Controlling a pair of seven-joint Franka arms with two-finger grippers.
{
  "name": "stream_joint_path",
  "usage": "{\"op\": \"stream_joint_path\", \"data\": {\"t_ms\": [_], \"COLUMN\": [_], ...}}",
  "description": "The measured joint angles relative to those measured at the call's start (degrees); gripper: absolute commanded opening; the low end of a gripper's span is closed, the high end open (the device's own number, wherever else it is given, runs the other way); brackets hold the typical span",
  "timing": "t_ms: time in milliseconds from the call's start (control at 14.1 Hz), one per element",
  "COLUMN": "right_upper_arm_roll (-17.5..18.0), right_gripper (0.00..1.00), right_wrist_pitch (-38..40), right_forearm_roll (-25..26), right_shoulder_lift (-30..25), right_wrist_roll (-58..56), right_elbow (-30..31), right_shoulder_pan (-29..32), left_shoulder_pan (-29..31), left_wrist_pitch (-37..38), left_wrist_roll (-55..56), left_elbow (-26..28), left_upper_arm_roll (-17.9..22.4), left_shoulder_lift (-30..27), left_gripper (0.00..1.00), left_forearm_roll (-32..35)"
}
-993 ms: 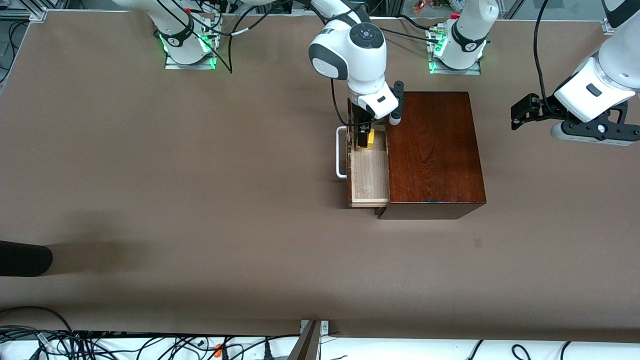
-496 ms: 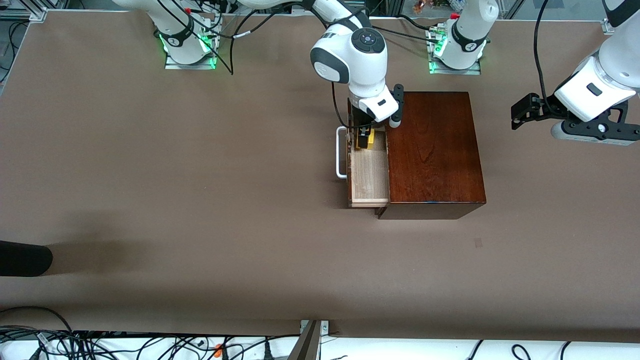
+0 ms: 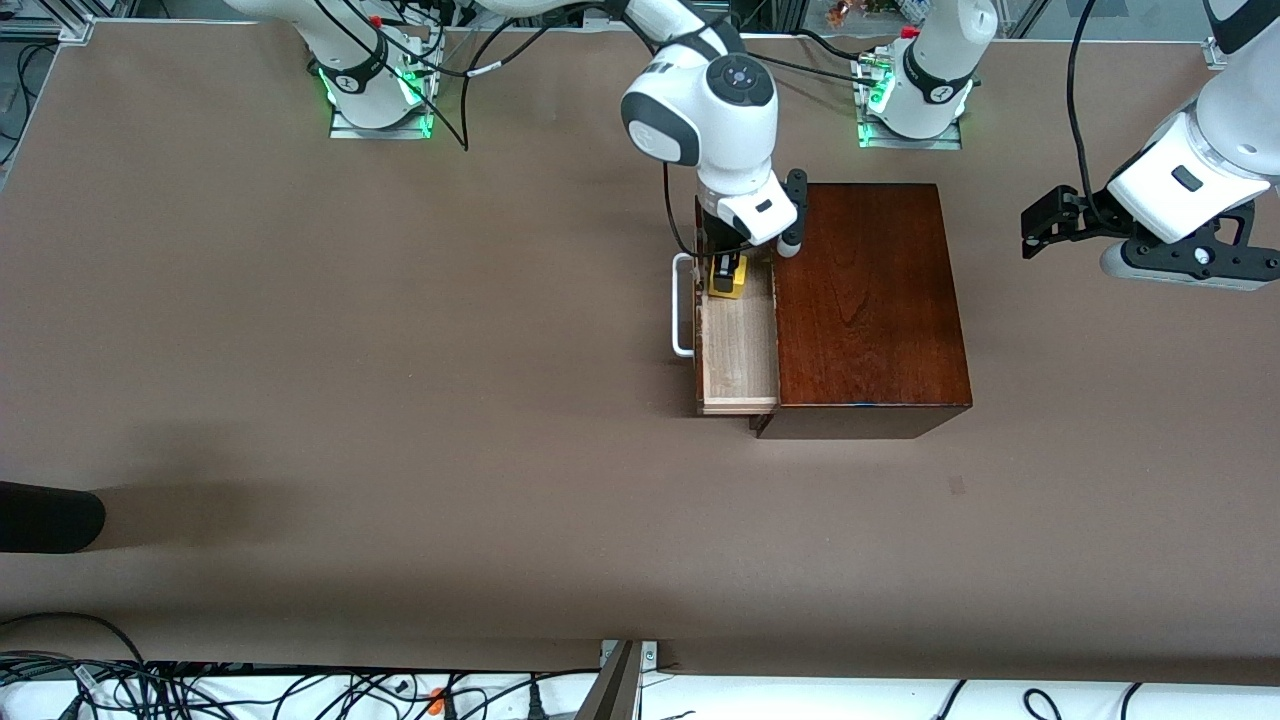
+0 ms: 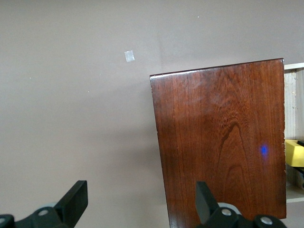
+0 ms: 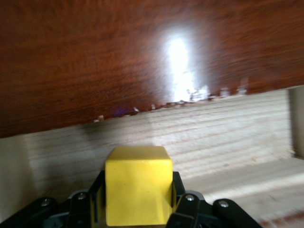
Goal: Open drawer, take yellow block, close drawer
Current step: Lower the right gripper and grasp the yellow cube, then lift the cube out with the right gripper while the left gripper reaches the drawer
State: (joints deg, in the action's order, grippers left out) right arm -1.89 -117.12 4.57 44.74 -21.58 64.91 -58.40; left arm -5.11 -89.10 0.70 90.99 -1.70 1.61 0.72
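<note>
The drawer [image 3: 738,345] stands pulled out of the dark reddish-brown wooden box [image 3: 868,300], sliding toward the right arm's end of the worktop [image 3: 400,400]. Its long axis runs from the robots' bases toward the front camera, and its white U-shaped bar handle [image 3: 681,305] faces the right arm's end. The interior is pale light wood with a fine straight grain; the box top is glossy, with a darker swirling grain (a bright glare spot shows on it in the right wrist view).

The yellow block [image 3: 728,279] is a small, smooth, bright cube with crisp edges. It sits over the drawer's end nearest the bases, clamped between the black fingers of the right pincer [image 3: 727,272], which press on two facing sides. In the right wrist view the block [image 5: 138,184] fills the space between the fingers [image 5: 89,205], with the drawer floor below.

The left pincer [image 3: 1040,225] waits in the air over the bare brown worktop at the left arm's end, its fingers [image 4: 76,199] spread wide apart.
</note>
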Motion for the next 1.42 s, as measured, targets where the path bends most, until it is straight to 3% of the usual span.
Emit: {"op": "stream_joint_path", "data": {"t_ms": [213,425,851,922,1134,1418], "right_upper_arm_roll": [-0.5,-1.1,-2.0,-4.2,-12.0,-12.7], "right_gripper": [0.00,0.00,0.00,0.00,0.00,0.00], "right_wrist_pitch": [9.3,14.9,20.3,20.6,23.3,23.0], "right_forearm_roll": [0.0,0.0,-0.7,-2.8,-9.6,-11.1], "right_shoulder_lift": [-1.5,-7.1,-14.2,-14.9,-16.4,-18.1], "right_wrist_roll": [0.3,0.7,0.6,0.6,0.4,0.5], "right_elbow": [-7.2,-9.2,-9.3,-9.2,-8.0,1.8], "right_shoulder_pan": [0.4,3.5,19.8,21.4,23.5,33.3], "left_shoulder_pan": [0.0,-0.1,-0.2,-0.6,-4.9,-13.7], "left_wrist_pitch": [0.1,0.1,0.2,0.2,1.6,1.0], "left_wrist_roll": [0.0,0.0,-0.1,-0.2,-1.2,-8.3], "left_elbow": [0.0,0.0,0.0,0.0,0.2,-1.8], "left_upper_arm_roll": [0.0,0.0,-0.1,-0.4,-2.6,-3.9], "left_shoulder_lift": [-0.1,-0.2,-0.2,-0.2,0.8,6.8], "left_gripper": [1.00,1.00,1.00,1.00,1.00,1.00], "left_forearm_roll": [0.0,0.0,0.0,-0.1,-2.6,-5.2]}}
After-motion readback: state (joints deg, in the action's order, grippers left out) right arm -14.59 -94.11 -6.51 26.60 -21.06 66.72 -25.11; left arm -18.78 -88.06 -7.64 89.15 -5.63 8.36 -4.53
